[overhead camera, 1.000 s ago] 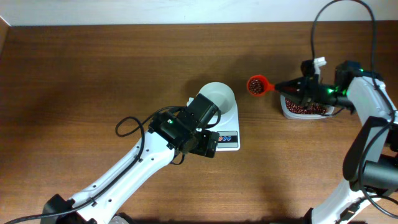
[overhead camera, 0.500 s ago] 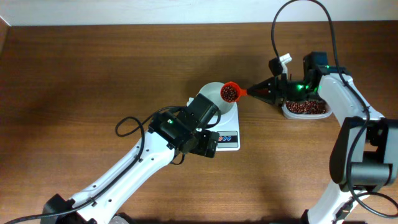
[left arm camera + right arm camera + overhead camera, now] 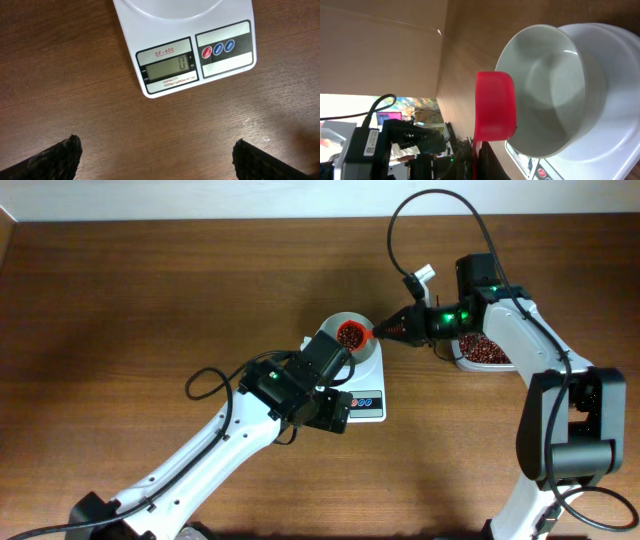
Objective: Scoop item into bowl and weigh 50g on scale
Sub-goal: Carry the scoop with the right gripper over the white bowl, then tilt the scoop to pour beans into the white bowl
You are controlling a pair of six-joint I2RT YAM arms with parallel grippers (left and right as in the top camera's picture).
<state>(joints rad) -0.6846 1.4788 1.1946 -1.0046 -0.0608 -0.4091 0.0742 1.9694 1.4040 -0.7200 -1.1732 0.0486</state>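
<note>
The white scale (image 3: 220, 15) lies mid-table, and its display (image 3: 167, 67) reads 0. On it stands the white bowl (image 3: 365, 350), whose inside (image 3: 545, 95) shows no beans. A red scoop (image 3: 350, 335) heaped with dark red-brown beans hangs level over the bowl's middle. My right gripper (image 3: 388, 332) is shut on the scoop's handle. In the right wrist view the scoop (image 3: 494, 107) sits beside the bowl's rim, with the dark fingers (image 3: 495, 167) below it. My left gripper (image 3: 160, 160) hovers above the table in front of the scale, open and holding nothing.
A clear tub (image 3: 462, 362) with more beans (image 3: 490, 352) stands right of the scale, partly under the right arm. The left arm (image 3: 250, 420) slants in from the lower left and covers the scale's left side. Cables loop above the right arm.
The right arm has carried the loaded scoop leftwards from beside the tub to above the bowl. The left arm has not moved.
</note>
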